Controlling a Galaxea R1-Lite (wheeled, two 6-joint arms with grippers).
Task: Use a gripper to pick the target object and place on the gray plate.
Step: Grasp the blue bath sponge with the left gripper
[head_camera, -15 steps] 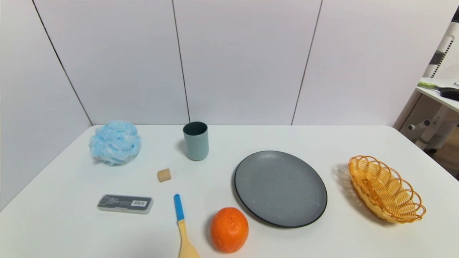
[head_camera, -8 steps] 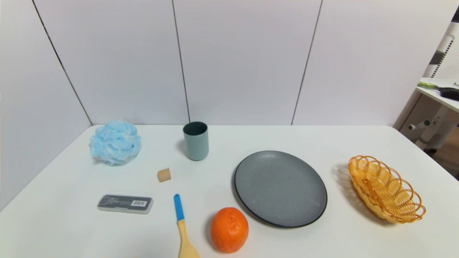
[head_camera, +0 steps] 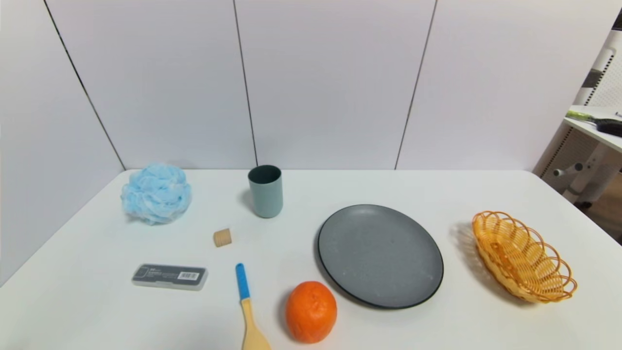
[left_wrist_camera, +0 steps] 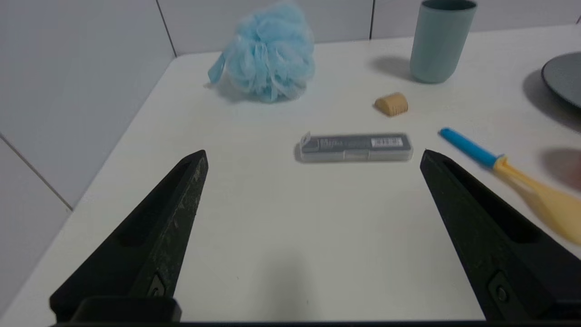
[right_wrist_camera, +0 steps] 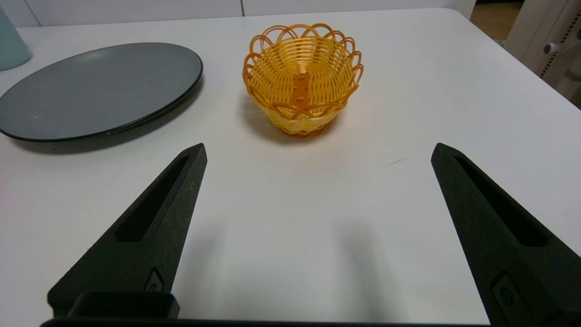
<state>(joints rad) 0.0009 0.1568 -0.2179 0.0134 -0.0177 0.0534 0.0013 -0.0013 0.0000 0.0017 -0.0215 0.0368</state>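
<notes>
Left hand [left_wrist_camera: 313, 154] spread wide facing ruffled mesh pouf [left_wrist_camera: 268, 52].

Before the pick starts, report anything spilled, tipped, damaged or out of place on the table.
Nothing stands out. The cup stands upright, the gray plate is bare, the basket is empty, and the blue pouf sits untouched.

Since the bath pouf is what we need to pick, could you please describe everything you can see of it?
The bath pouf is a fluffy ball of ruffled light-blue mesh with paler, whitish folds, soft and airy in look. In the left wrist view a flat blue loop or strap pokes out of its side. It rests alone on the white table at the far left corner, near the wall panels, left of the teal cup. Only the table touches it; nothing grips it.
</notes>
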